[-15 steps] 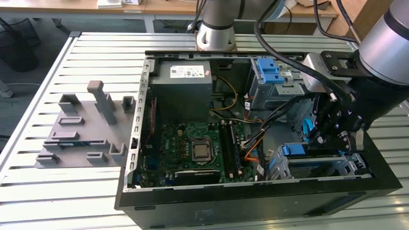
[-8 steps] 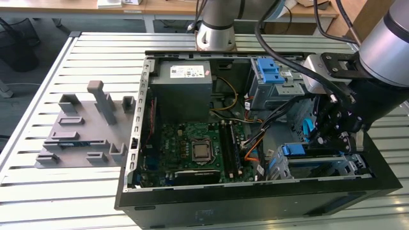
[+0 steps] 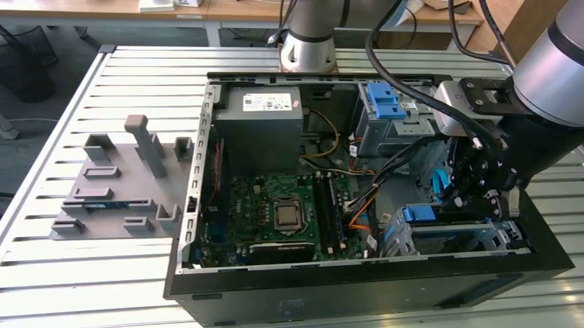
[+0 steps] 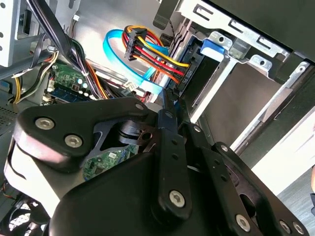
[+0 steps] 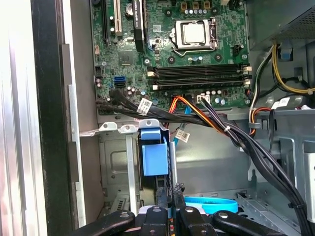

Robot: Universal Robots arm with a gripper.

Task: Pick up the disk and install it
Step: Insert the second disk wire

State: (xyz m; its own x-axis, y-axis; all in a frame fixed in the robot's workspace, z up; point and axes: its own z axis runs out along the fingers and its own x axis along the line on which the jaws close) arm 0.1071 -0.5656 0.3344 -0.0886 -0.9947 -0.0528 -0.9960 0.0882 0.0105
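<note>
The disk [image 3: 449, 236] looks to be sitting in the lower cage [image 3: 500, 238] under the blue latch [image 5: 154, 152], and the gripper [image 4: 170, 101] is right at its cabled end, jaws looking closed on something thin. I'd push straight along the rails, no twisting. It's tight there: cables [image 4: 147, 56] on one side, cage wall on the other.
</note>
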